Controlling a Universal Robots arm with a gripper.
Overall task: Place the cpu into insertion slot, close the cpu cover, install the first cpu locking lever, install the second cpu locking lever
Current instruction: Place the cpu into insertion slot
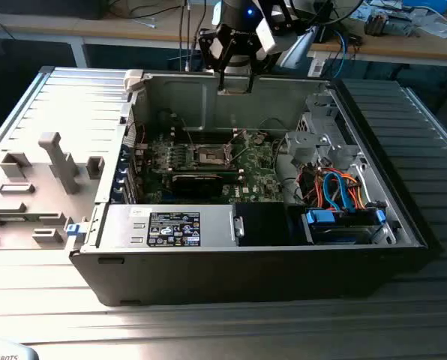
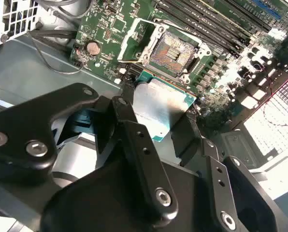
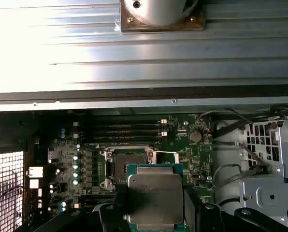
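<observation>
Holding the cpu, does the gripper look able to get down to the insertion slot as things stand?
Probably yes. In the second wrist view the gripper is shut on the cpu above the board, the insertion slot lies bare, the cpu cover appears swung aside, and nothing sits between.

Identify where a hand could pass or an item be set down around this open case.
Free: the ribbed table in front of the case. Crowded: the cables at the exterior view's right, and the motherboard around the insertion slot.
</observation>
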